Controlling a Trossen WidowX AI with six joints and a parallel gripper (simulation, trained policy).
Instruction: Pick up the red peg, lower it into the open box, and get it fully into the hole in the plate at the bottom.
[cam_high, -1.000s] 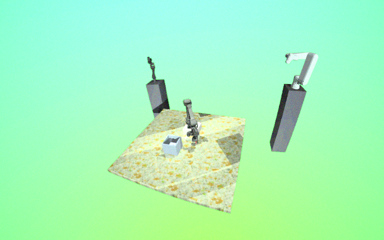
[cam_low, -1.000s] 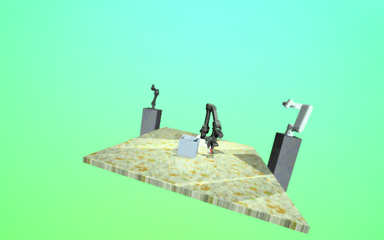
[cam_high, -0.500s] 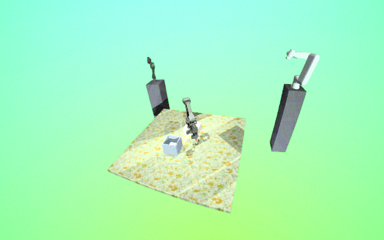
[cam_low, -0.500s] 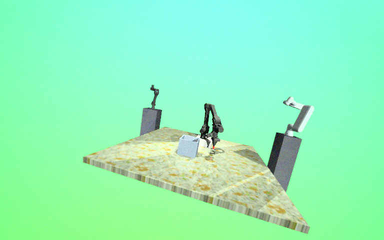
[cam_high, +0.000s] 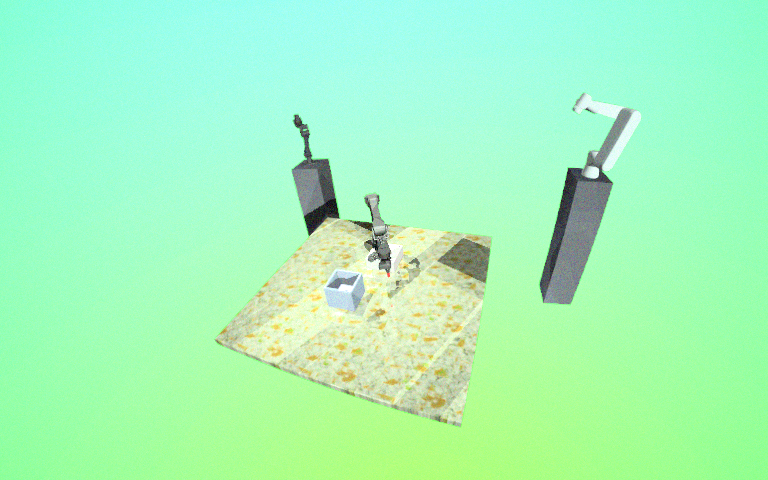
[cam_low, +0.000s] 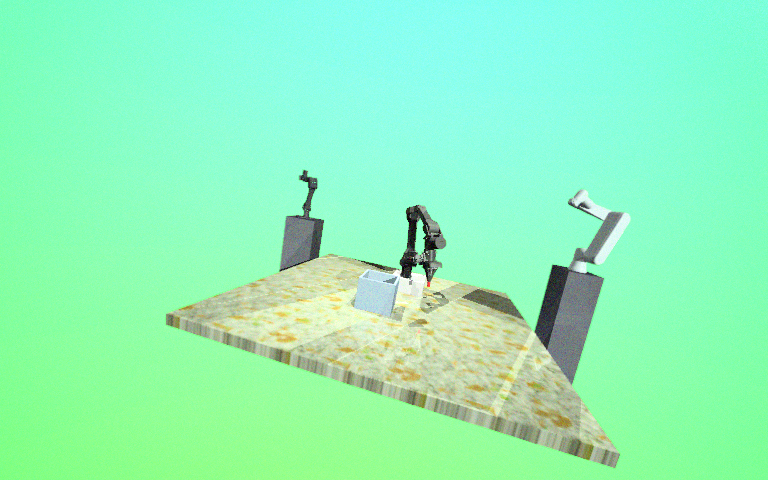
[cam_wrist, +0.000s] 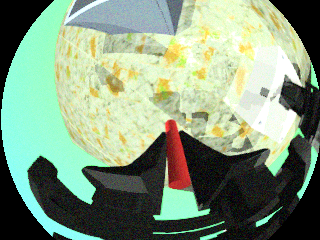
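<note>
From the top, the red peg (cam_high: 388, 275) (cam_low: 428, 284) (cam_wrist: 178, 160) pokes out beneath the end effector (cam_high: 387, 271) (cam_low: 429, 281) (cam_wrist: 173, 134), right of the box (cam_high: 343, 302) (cam_low: 376, 294) (cam_wrist: 125, 22) near mid-frame. From outside, it hangs above the bench (cam_high: 339, 362) (cam_low: 317, 345) (cam_wrist: 145, 95). Up close, the fingers clamp the peg at lower centre; I'd worry that a low swing towards the box could knock its wall and twist the peg.

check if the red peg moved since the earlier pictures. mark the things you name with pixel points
Yes, upward: in the exterior view, the red peg (cam_high: 388, 275) (cam_low: 428, 284) (cam_wrist: 177, 162) now shows higher against the box (cam_high: 339, 299) (cam_low: 375, 294) (cam_wrist: 130, 20) than before.
</note>
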